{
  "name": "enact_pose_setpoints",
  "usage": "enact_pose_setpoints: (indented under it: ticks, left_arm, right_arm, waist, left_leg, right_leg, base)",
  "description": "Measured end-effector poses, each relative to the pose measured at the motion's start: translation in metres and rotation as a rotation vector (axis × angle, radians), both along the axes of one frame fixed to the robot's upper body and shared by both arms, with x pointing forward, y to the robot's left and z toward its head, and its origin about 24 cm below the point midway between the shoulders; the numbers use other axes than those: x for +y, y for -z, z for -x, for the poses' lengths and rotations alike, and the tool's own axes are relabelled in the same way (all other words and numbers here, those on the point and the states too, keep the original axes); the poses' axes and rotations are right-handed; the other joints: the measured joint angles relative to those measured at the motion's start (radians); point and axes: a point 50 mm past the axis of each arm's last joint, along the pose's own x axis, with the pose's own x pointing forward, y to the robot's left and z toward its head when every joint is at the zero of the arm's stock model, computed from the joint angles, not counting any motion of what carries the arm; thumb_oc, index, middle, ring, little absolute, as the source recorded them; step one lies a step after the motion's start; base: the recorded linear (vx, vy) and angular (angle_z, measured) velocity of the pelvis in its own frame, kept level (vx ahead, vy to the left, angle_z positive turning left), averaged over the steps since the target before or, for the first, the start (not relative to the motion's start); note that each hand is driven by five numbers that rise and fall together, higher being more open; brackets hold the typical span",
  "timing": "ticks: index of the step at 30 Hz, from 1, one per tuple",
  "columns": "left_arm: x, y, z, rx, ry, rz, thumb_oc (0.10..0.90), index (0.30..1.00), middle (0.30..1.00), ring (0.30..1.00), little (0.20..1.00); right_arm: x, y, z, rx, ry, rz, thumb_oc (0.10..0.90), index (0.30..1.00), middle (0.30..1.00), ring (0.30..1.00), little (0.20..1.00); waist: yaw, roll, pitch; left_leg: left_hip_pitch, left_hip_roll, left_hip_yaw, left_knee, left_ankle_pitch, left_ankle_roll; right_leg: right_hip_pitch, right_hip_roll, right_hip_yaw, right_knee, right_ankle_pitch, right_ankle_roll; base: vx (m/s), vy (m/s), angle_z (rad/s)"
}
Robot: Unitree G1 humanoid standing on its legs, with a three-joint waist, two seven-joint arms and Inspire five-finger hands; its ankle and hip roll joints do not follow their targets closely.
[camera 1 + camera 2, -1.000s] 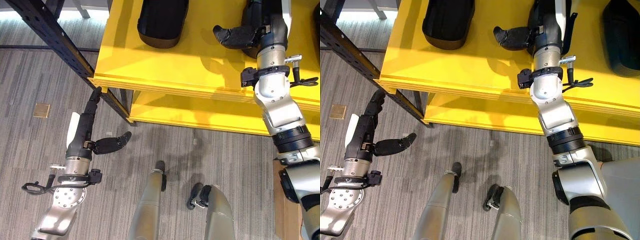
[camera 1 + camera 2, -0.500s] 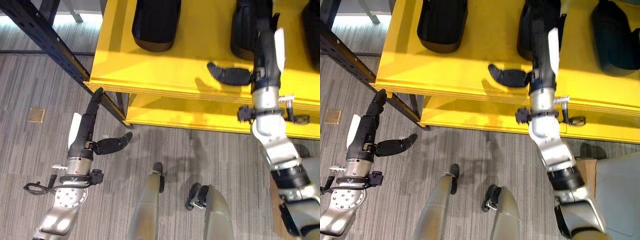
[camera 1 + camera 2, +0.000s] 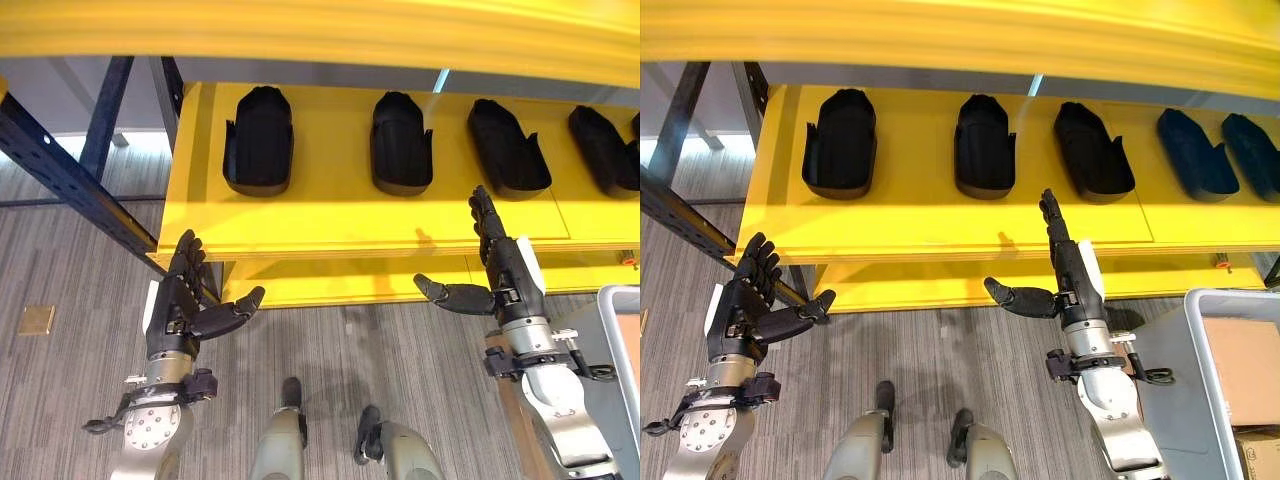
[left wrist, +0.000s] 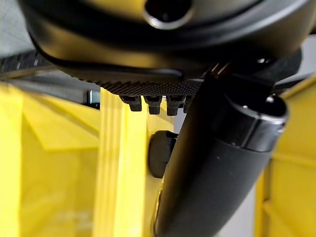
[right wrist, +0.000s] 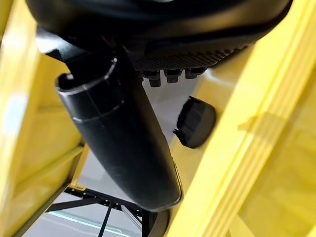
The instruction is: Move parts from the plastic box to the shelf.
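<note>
Several black moulded parts lie in a row on the yellow shelf (image 3: 330,215): one at the left (image 3: 259,140), one in the middle (image 3: 401,143), another to its right (image 3: 507,148), and more further right (image 3: 600,148). My right hand (image 3: 510,285) is held open in front of the shelf's edge, fingers pointing up, thumb out to the left, holding nothing. My left hand (image 3: 180,310) is open and bare below the shelf's left corner. The grey plastic box (image 3: 1235,292) stands at the lower right, beside my right arm.
A second yellow board (image 3: 350,25) runs overhead across the top. A dark blue steel post (image 3: 60,175) slants along the shelf's left side. A brown cardboard piece (image 3: 1245,365) lies in the plastic box. Grey striped floor lies below the shelf.
The camera has tilted up, so more of the shelf shows. My right hand has drawn back off the shelf, away from the black part, to just before its edge. My left hand has risen.
</note>
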Motion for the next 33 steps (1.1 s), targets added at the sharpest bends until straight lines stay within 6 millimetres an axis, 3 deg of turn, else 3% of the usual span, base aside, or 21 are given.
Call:
enact_pose_setpoints:
  ticks: [5,13,15,16,17,18,20,22,26,33]
  left_arm:
    - [-0.007,0.017,0.015,0.077,0.076,0.052,0.900,1.000,1.000,1.000,1.000]
    - [-0.025,0.056,0.028,0.203,0.093,0.235,0.900,1.000,1.000,1.000,1.000]
    - [-0.030,0.072,0.036,0.258,0.073,0.331,0.900,1.000,1.000,1.000,1.000]
    - [-0.032,0.078,0.039,0.286,0.069,0.356,0.900,1.000,1.000,1.000,1.000]
    - [-0.034,0.083,0.041,0.318,0.077,0.362,0.900,1.000,1.000,1.000,1.000]
    - [-0.037,0.085,0.041,0.329,0.091,0.366,0.900,1.000,1.000,1.000,1.000]
    - [-0.045,0.086,0.041,0.329,0.122,0.385,0.900,1.000,1.000,1.000,1.000]
    - [-0.047,0.088,0.042,0.334,0.122,0.397,0.900,1.000,1.000,1.000,1.000]
    - [-0.043,0.087,0.040,0.334,0.118,0.383,0.900,1.000,1.000,1.000,1.000]
    - [-0.038,0.087,0.037,0.338,0.108,0.353,0.900,1.000,1.000,1.000,1.000]
  right_arm:
    - [-0.007,0.020,0.019,0.123,-0.041,-0.012,0.900,1.000,1.000,1.000,1.000]
    - [-0.008,0.048,0.024,0.255,-0.065,-0.026,0.900,1.000,1.000,1.000,1.000]
    - [-0.013,0.063,0.032,0.324,-0.044,-0.030,0.900,1.000,1.000,1.000,1.000]
    - [-0.013,0.069,0.035,0.355,-0.032,-0.039,0.900,1.000,1.000,1.000,1.000]
    - [-0.013,0.074,0.038,0.382,-0.025,-0.043,0.900,1.000,1.000,1.000,1.000]
    - [-0.015,0.074,0.040,0.386,-0.021,-0.039,0.900,1.000,1.000,1.000,1.000]
    - [-0.017,0.075,0.040,0.390,-0.008,-0.037,0.900,1.000,1.000,1.000,1.000]
    - [-0.014,0.080,0.040,0.407,-0.014,-0.054,0.900,1.000,1.000,1.000,1.000]
    - [-0.007,0.093,0.043,0.455,-0.009,-0.095,0.900,1.000,1.000,1.000,1.000]
    - [0.007,0.105,0.046,0.530,-0.063,-0.111,0.900,1.000,1.000,1.000,1.000]
  waist:
    - [-0.002,0.029,-0.066]
    - [0.005,0.080,-0.101]
    - [0.002,0.096,-0.107]
    - [0.002,0.075,-0.105]
    - [0.001,0.075,-0.117]
    - [-0.022,0.078,-0.120]
    - [-0.041,0.128,-0.143]
    - [-0.039,0.127,-0.151]
    - [-0.034,0.107,-0.164]
    - [-0.026,0.087,-0.184]
  left_leg:
    - [0.072,0.020,-0.021,-0.080,0.029,-0.020]
    - [0.099,0.060,-0.038,-0.131,0.076,-0.054]
    - [0.108,0.057,-0.034,-0.121,0.057,-0.044]
    - [0.110,0.038,-0.030,-0.071,0.016,-0.025]
    - [0.116,0.013,-0.024,-0.028,-0.017,-0.021]
    - [0.129,0.021,0.001,-0.030,-0.029,-0.021]
    - [0.197,0.052,0.027,-0.143,-0.009,-0.040]
    - [0.247,0.020,0.032,-0.229,0.030,-0.019]
    - [0.245,-0.025,0.035,-0.255,0.040,0.006]
    - [0.242,-0.055,0.056,-0.253,0.050,0.027]
  right_leg:
    - [0.103,0.046,-0.026,-0.118,0.037,-0.010]
    - [0.142,0.108,-0.043,-0.178,0.058,-0.033]
    - [0.132,0.089,-0.065,-0.158,0.048,-0.064]
    - [0.138,0.063,-0.063,-0.158,0.051,-0.066]
    - [0.152,0.035,-0.060,-0.164,0.061,-0.054]
    - [0.155,0.025,-0.073,-0.170,0.063,-0.043]
    - [0.156,0.033,-0.081,-0.160,0.071,-0.024]
    - [0.172,0.004,-0.070,-0.169,0.082,0.007]
    - [0.167,-0.032,-0.064,-0.204,0.105,0.044]
    - [0.165,-0.057,-0.037,-0.232,0.140,0.064]
  base:
    - [-0.01,-0.158,0.09]
    - [-0.05,-0.047,0.05]
    - [0.01,0.095,0.04]
    - [0.03,0.134,0.00]
    - [0.05,0.156,0.14]
    - [0.07,0.156,0.40]
    - [0.05,0.172,0.27]
    - [0.03,0.160,0.00]
    - [0.03,0.131,0.05]
    - [0.02,0.065,-0.07]
